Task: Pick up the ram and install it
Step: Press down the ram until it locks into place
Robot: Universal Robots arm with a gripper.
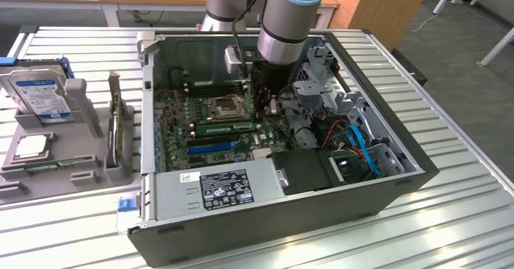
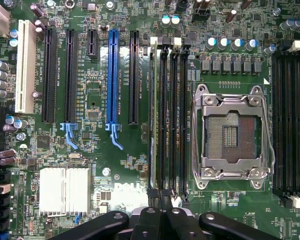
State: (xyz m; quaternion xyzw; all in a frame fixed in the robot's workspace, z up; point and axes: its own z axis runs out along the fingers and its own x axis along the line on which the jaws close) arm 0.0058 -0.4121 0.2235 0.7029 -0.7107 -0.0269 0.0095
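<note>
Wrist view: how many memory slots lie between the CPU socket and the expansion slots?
4, side by side. The slot farthest from the socket holds the ram; the three nearer ones look empty.

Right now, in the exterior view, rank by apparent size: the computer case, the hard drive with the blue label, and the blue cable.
1. Computer case, by far the largest.
2. Hard drive.
3. Blue cable, thinnest; it lies nearer the camera, so it may look bigger than it is.
</note>
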